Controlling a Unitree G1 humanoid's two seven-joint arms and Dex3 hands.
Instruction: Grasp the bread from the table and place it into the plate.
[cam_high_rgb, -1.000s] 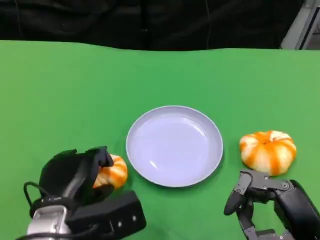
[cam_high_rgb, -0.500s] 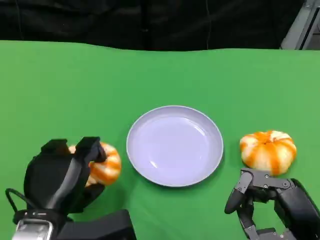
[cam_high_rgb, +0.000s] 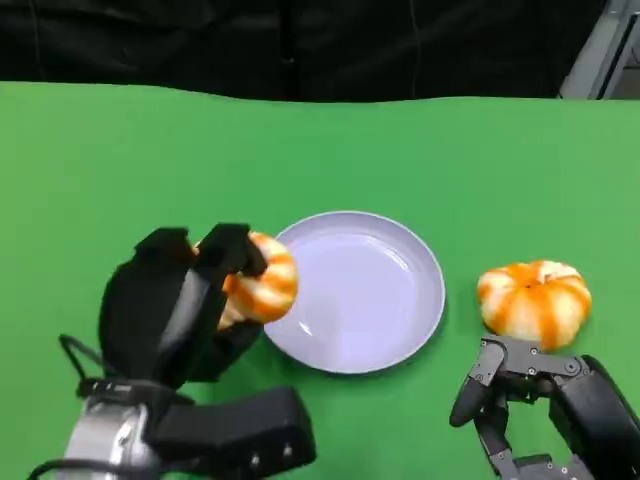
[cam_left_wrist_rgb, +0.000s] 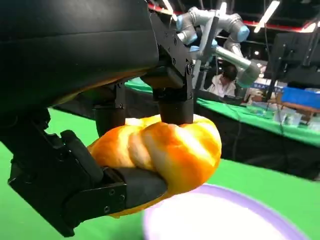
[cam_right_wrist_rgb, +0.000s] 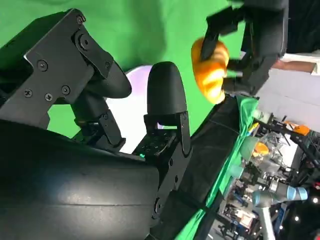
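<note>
Left hand (cam_high_rgb: 185, 310) grips bread (cam_high_rgb: 262, 283) (fingers (cam_left_wrist_rgb: 172, 95) pinching it) above plate (cam_high_rgb: 385, 330) left rim; right hand (cam_high_rgb: 545, 405) apparently empty, fingers closed, above near-right tabletop (cam_high_rgb: 120, 170).

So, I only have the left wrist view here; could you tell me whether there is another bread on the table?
Observer: Yes, a second bread lies on the green table, right of the plate and apart from it.
Operator: Thanks. Is the right hand touching it?
Observer: No, the right hand sits just nearer the robot, fingers closed, holding nothing.
Operator: And where is my held bread relative to the plate?
Observer: The left hand holds the bread over the plate's left rim.
</note>
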